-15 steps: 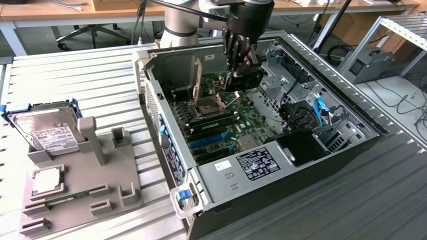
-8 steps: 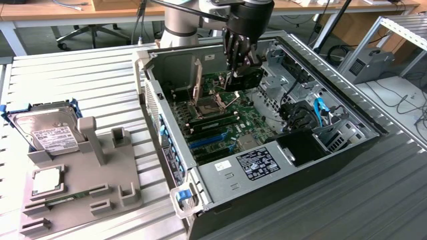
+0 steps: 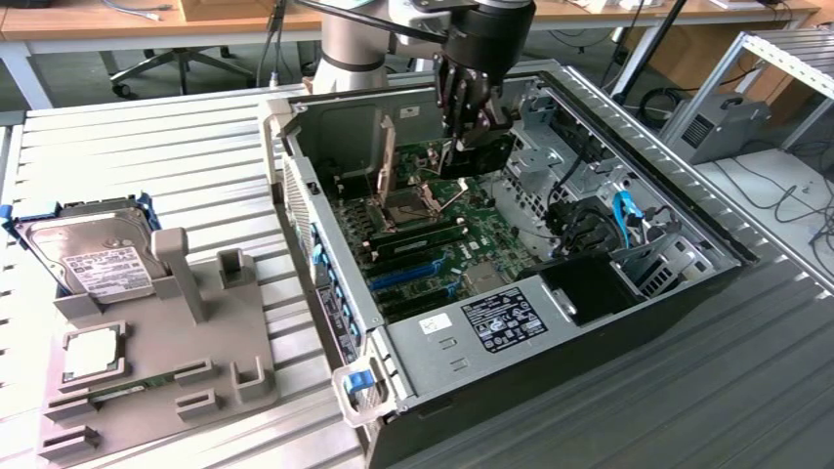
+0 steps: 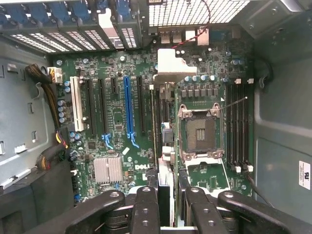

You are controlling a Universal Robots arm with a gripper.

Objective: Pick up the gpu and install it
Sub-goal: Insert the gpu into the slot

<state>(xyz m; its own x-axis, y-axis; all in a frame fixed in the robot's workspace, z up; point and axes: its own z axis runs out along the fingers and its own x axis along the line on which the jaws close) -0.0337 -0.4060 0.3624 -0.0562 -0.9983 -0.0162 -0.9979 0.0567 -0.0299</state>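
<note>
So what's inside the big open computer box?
Inside the computer case lies a green motherboard with an empty CPU socket and long slots. The gripper holds the gpu edge-on above it, hiding the board underneath.

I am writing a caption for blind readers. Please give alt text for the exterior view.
A robot hand holds the gpu on edge above the motherboard inside an open computer case. To the exterior view's left, a hard drive leans in a grey holder on the metal table.

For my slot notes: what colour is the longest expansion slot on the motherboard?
Blue expansion slot, clearest in the wrist view.
</note>
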